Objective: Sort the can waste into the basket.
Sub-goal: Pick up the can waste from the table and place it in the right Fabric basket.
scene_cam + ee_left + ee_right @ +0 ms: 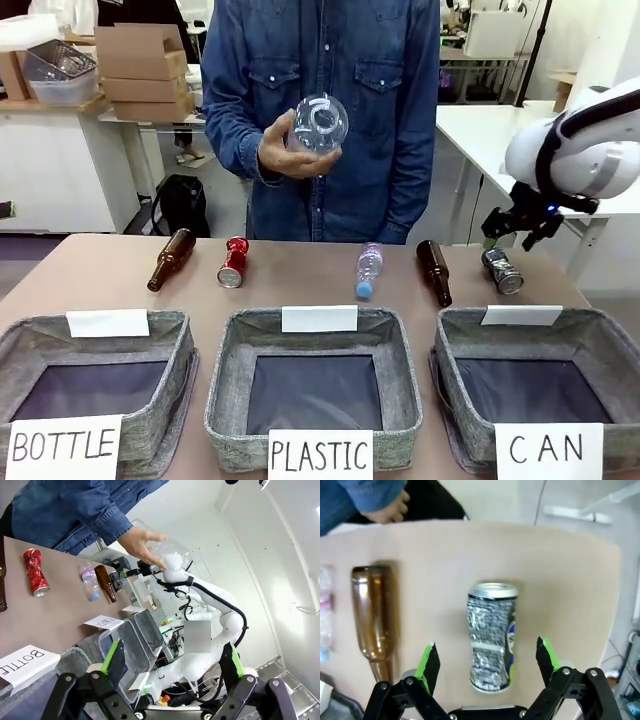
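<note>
Our right gripper (487, 650) hangs wide open and empty, pads (426, 662) either side of the dark can (490, 622), which lies on the table (560, 580) just beyond the CAN basket (595, 318). We judge it light, thin-walled, slick and easily dented. We would grip it mid-body, across its long axis, which runs away from the wrist with the top farthest.

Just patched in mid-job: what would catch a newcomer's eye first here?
A person at the far side holds a clear plastic bottle up at chest height in one hand. At the right end of the table, the right gripper hovers over the dark can, jaws open to either side, not touching. Just on the robot's side of it stands the basket signed CAN.
</note>
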